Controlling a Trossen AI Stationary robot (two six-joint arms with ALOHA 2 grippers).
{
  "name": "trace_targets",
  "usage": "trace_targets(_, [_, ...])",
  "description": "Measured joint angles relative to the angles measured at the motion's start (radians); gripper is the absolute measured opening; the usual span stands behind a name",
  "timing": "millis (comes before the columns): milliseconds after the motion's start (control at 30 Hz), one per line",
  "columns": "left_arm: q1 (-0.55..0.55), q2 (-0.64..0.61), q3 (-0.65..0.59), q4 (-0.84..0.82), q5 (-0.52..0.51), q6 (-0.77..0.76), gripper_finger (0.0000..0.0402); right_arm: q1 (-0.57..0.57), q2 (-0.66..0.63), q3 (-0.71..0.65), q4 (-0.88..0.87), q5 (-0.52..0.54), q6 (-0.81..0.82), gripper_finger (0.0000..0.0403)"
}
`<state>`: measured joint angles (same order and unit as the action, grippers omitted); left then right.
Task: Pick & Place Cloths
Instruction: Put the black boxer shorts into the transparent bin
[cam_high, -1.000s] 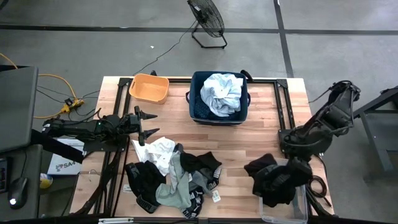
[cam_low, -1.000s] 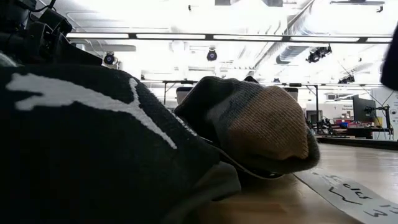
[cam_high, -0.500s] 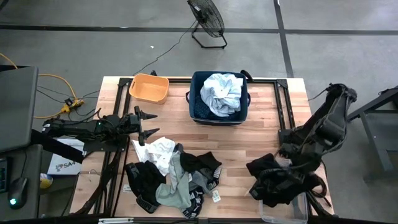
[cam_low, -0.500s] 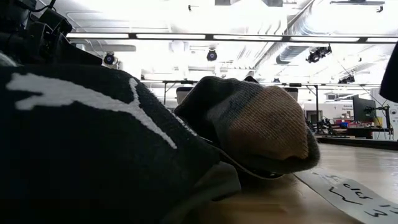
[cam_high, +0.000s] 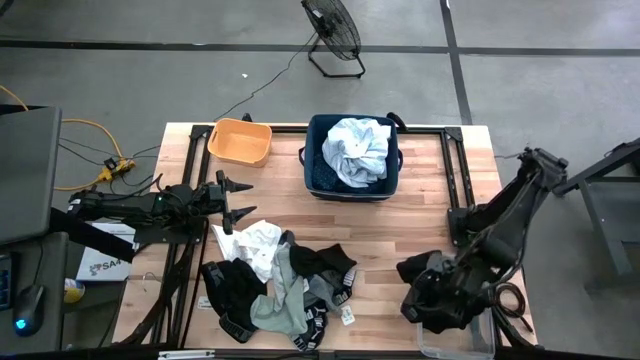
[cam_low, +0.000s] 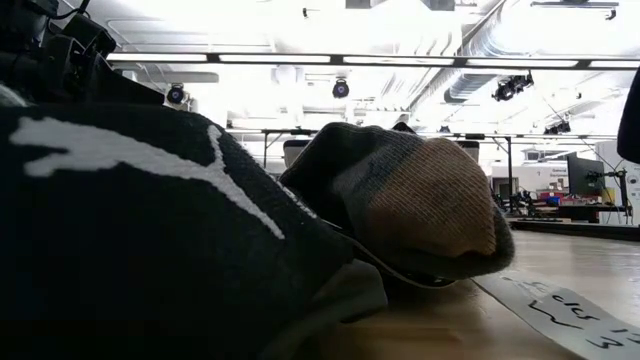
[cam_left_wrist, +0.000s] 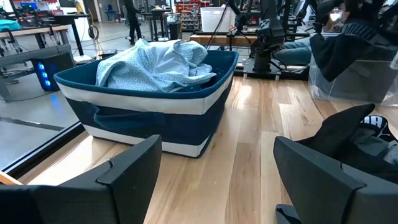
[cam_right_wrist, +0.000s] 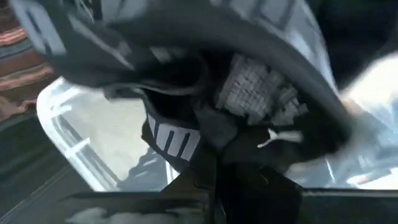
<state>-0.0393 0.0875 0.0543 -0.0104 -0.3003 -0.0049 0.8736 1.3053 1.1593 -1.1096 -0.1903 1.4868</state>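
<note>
The right arm (cam_high: 510, 215) has stretched out and swung toward the table's near edge; its right gripper (cam_high: 452, 290) has come down with the black garments (cam_high: 430, 290); the bundle now sits lower, bunched tighter over the clear plastic bin (cam_high: 480, 340).

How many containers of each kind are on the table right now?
Navy fabric bin: 1
Orange tub: 1
Clear plastic bin: 1
Total: 3

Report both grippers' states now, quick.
Left gripper: open, empty, near the table's left edge.
Right gripper: shut on black cloths by the clear bin.
</note>
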Motion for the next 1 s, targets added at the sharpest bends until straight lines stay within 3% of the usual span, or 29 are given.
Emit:
trace_targets(133, [0.000, 0.000, 0.000, 0.000, 0.000, 0.000, 0.0305, -0.022, 0.030, -0.071, 0.134, -0.005, -0.042, 0.0009])
trace_targets(433, [0.000, 0.000, 0.000, 0.000, 0.000, 0.000, 0.0305, -0.031, 0.039, -0.291, 0.399, -0.125, -0.017, 0.0009])
trace_targets(1000, [0.000, 0.000, 0.000, 0.000, 0.000, 0.000, 0.0305, -0.028, 0.039, -0.443, 0.432, -0.257, 0.016, 0.0009])
